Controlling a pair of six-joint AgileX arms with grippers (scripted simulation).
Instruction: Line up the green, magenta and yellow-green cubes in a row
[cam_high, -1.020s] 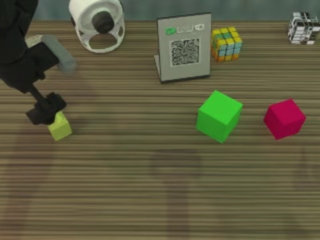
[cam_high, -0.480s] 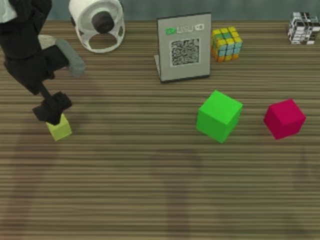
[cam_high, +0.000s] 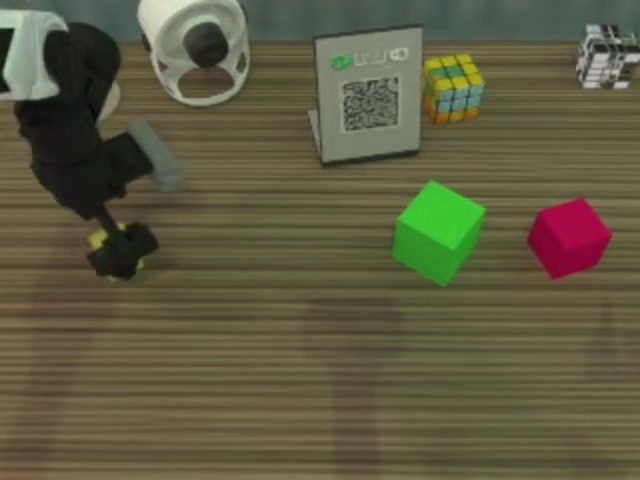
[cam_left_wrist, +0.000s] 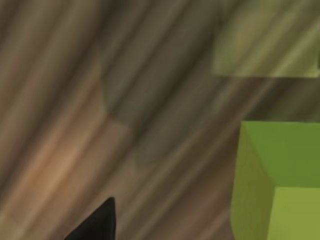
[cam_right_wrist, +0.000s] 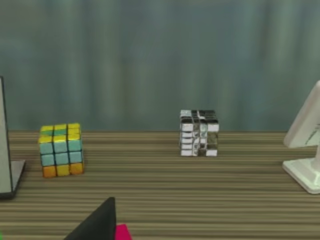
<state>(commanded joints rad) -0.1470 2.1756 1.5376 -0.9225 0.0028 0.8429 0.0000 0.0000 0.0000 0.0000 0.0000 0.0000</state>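
- Top view puts the left gripper (cam_high: 120, 252) low over the left side of the striped wooden table (cam_high: 300, 380), directly above the yellow-green cube (cam_high: 97, 240), so that only slivers of lime show around the black fingers.
- Left wrist view shows the yellow-green cube (cam_left_wrist: 280, 185) very close to the camera, resting on the wood, with one dark fingertip (cam_left_wrist: 97, 222) well to one side of it and not touching it.
- I cannot tell from either view whether the left jaws are spread or closed around the cube; the second finger is out of sight.
- Green cube (cam_high: 437, 230) sits right of the table's middle, turned a little out of line with the table's stripes.
- Magenta cube (cam_high: 568, 236) lies just to the right of the green one, apart from it, near the table's right edge and also turned slightly.
- The two stand roughly level with each other; the yellow-green cube is far off at the left, about level with them.
- Along the back edge stand a white roll holder (cam_high: 195, 45), a grey QR-code sign (cam_high: 367, 95), a multicoloured puzzle cube (cam_high: 452, 88) and a silver mirror puzzle cube (cam_high: 605, 55).
- Right arm does not appear in the top view; the right wrist view looks across the table at the multicoloured puzzle cube (cam_right_wrist: 61, 150) and the mirror cube (cam_right_wrist: 199, 133), with one dark fingertip (cam_right_wrist: 100, 222) and a corner of the magenta cube (cam_right_wrist: 122, 233) at the frame's edge, so its jaw state cannot be told.
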